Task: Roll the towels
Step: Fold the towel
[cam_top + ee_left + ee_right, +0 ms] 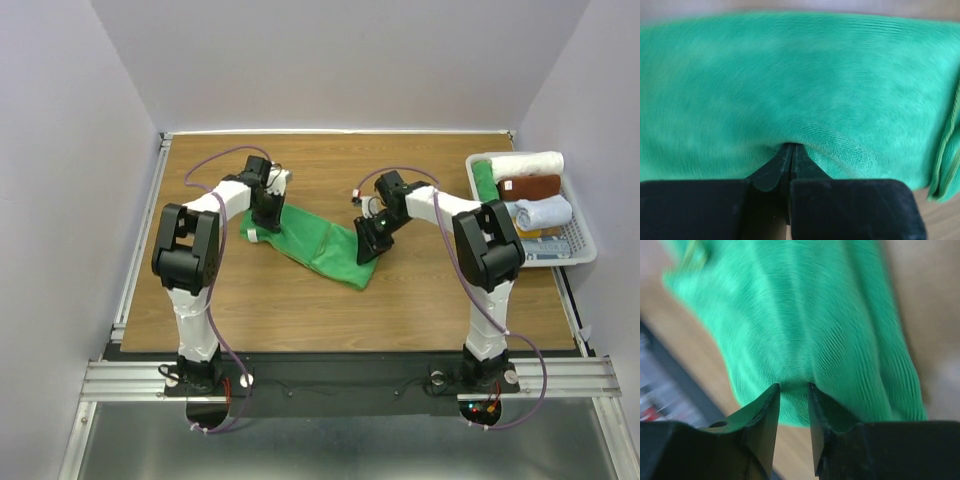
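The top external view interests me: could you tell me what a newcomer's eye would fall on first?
The bright green towel in the middle of the wooden table stands out most, with the left end effector pinching its left end and the right end effector partly open at its right end. At the right edge, a white basket holds several rolled towels.

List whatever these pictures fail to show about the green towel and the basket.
- Top view: the left gripper and right gripper cover the green towel's ends.
- Left wrist view: the towel runs off the frame's left edge.
- Right wrist view: blur smears the towel and table.
- Top view: the yellowish item in the basket is too small to identify.
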Controlling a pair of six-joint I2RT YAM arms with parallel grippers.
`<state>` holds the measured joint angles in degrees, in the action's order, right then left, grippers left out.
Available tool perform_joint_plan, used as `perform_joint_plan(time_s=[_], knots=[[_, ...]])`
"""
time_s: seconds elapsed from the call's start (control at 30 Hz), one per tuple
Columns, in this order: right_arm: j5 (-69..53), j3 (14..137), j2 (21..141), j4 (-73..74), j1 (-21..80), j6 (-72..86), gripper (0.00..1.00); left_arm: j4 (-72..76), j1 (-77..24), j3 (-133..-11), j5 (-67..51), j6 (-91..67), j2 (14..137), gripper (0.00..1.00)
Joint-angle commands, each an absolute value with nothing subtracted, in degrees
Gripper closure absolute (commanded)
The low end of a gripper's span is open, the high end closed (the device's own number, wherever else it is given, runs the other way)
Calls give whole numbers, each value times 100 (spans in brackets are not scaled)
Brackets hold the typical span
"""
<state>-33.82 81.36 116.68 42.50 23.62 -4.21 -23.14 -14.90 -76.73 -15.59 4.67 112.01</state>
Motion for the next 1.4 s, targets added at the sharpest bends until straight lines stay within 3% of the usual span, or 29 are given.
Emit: perform_joint_plan(time_s=[0.0, 0.1, 0.23, 0.33, 0.47, 0.67, 0.87, 1.17, 1.37], knots=[[-4393, 7516, 11646, 4158, 2627, -202, 63, -2372, -1397, -8725, -1001, 1018, 12178, 93], [-4807, 7436, 11689, 3719, 3057, -27, 60, -2662, -1406, -9885, -1502, 1528, 12795, 89], [-5316, 7716, 11813, 3349, 3463, 404, 55, -3067, -1459, -11248, -2100, 1977, 13315, 53], [-5310, 8032, 11568, 3261, 3454, 589, 48, -3085, -1468, -11768, -2241, 1969, 13263, 35], [-5073, 8095, 10910, 3261, 3323, 606, 46, -2664, -1476, -11130, -2224, 1811, 12605, 17], [-3913, 7700, 10591, 3305, 3147, 221, 50, -2497, -1670, -9794, -1845, 1468, 11603, 16], [-3156, 7559, 11055, 3296, 3138, 44, 54, -2268, -1775, -9019, -2143, 976, 11460, 16], [-3742, 7357, 11557, 3121, 3138, 246, 59, -2145, -1784, -9237, -2768, 738, 12164, 16], [-4718, 7102, 11874, 2322, 3164, 1185, 58, -2302, -1802, -10219, -2997, 677, 12901, 16]])
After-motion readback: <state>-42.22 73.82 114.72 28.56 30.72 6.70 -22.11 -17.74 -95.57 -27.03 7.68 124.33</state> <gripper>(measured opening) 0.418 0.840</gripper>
